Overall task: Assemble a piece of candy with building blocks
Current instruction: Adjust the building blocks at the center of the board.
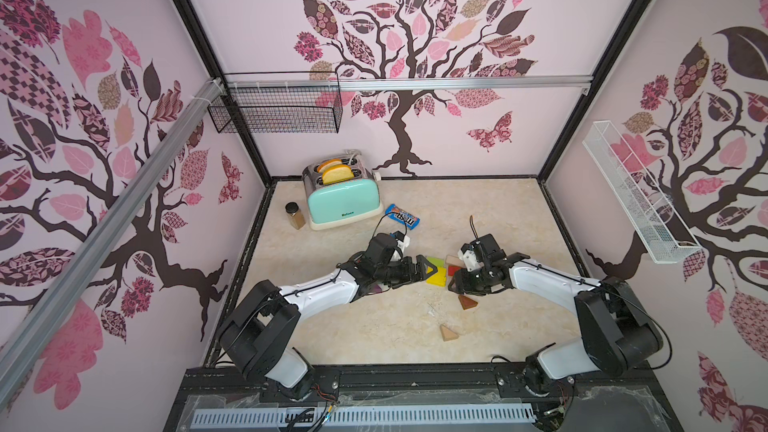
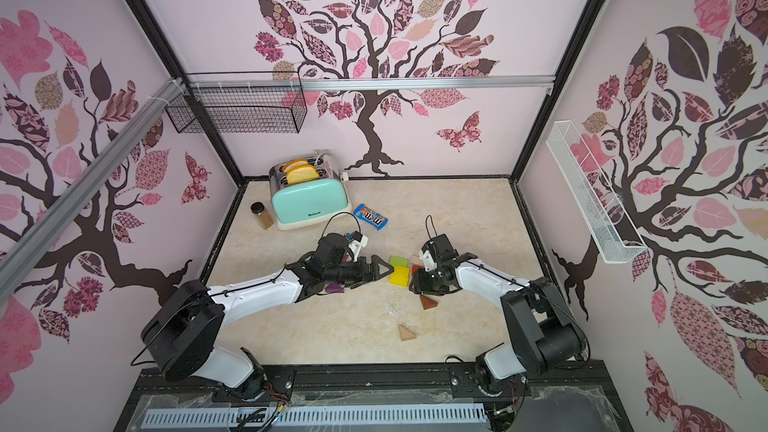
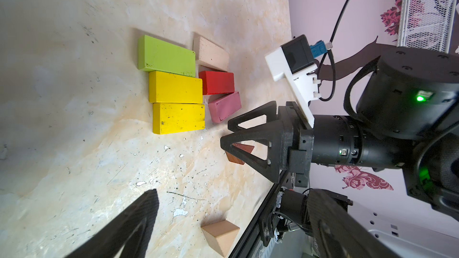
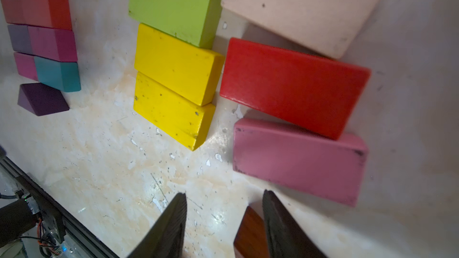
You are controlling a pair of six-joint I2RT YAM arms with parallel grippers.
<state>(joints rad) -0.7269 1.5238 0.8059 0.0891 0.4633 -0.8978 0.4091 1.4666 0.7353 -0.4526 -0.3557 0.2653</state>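
Closest in, the black rail carries both arms' bases along the near edge. Just beyond it a tan triangle lies alone on the tabletop. A little farther in, a brown triangle sits right by the right gripper. Its jaws stand partly apart: its wrist view shows the brown wedge beside the inner face of one finger, with bare tabletop between it and the other, so nothing is pinched. The left gripper is spread wide and empty, pointing at the blocks from the left.

Most of the building blocks lie flat mid-tabletop, between the two grippers. A green block and two yellow blocks are packed long side to long side. A pale block, a red block and a pink block form a looser row just to their right. A second cluster of coral, magenta and teal pieces, with a purple triangle, lies farther left, mostly hidden under the left arm in both top views. The blue candy packet rests far back by the toaster.

These look like painted wood: light, rigid and not fragile, though the smooth paint may let them slide or skid when nudged. I'd take a rectangle across its short width, on the two long parallel sides. The packed ones leave little room for a finger, so the outer pieces look easier. The triangles seem trickier, since sloped faces would tend to squirt out. Their flat parallel end faces look like the safer hold.
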